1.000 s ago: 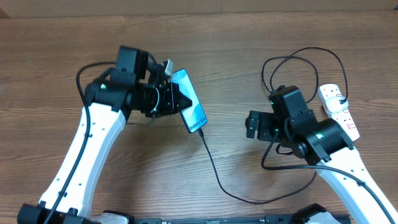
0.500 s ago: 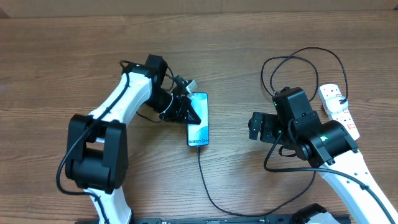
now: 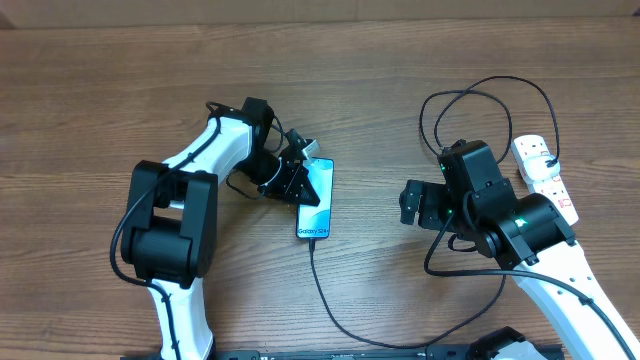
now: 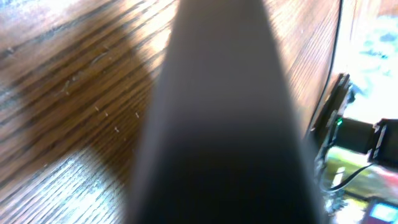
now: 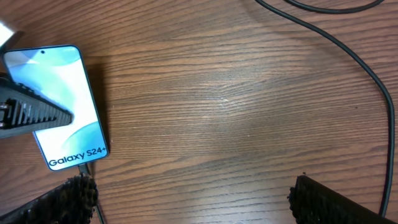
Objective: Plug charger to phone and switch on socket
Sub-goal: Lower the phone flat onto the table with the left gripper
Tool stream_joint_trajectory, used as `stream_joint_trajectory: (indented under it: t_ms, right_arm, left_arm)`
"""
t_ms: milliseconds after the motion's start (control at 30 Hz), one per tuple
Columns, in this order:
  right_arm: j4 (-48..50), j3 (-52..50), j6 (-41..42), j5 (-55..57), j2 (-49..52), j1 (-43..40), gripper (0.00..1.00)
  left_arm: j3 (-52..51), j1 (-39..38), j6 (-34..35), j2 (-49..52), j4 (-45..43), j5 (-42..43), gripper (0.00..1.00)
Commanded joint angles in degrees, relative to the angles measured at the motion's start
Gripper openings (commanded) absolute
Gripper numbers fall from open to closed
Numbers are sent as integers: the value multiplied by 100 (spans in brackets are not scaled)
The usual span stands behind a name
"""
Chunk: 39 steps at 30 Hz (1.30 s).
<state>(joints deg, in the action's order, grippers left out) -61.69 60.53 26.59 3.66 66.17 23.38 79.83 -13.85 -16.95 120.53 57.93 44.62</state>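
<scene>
Left hand [image 3: 300, 180]: clamped shut on the phone [image 3: 318, 205], pinching one long edge near the camera end, with a ribbed finger [image 5: 31, 115] lying across the screen.
Right hand [image 3: 410, 203]: spread as wide as it goes and holding nothing; it faces the phone across bare counter [image 3: 100, 80].
Phone: in the left hand's pinch, screen up; I cannot tell whether it rests on the counter or sits just above it.
Charger [image 3: 314, 262]: its connector meets the phone's name end, clear of the left fingertips. It looks seated, though the joint is too small to confirm. The cable trails off and loops round behind the right hand.
Socket [image 3: 545, 175]: behind the right hand, past its wrist and well apart from its fingertips, with the red rocker [image 3: 566, 207] on its top face.
Left wrist view: blocked by a dark blur, so it shows nothing useful.
Phone handling: likely stiff, light and slick-faced, so grip the edges, not the glass.
Cable handling: limp, and a tug could unseat the plug.
Rocker handling: small and probably stiff. One fingertip should press it, and the light strip may slide.
</scene>
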Motion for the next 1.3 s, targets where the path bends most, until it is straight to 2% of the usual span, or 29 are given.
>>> stream_joint_trajectory:
  t_ms: [0,200,433,667,1100,1267]
  right_arm:
    - [2,52,24,76,-48,-15,100]
    - [2,48,24,52,37,-15,100]
    - [-17,48,26,-35,179,-15,100]
    - [-13,48,26,-35,210,-15,100]
    - [-15,48,26,-140,210,-15,100]
    - [-13,48,24,-140,212,-15,100]
  left_arm:
    - [-24,4,426,267,-170,-20,4]
    - [-24,4,544,505,-232,-26,5]
    - [-24,4,590,505,-254,-153,16]
    - [-24,4,1209,505,-273,-1029,21]
    - [-24,4,1405,505,-295,-1078,33]
    - [-22,4,1495,505,-297,-1189,57]
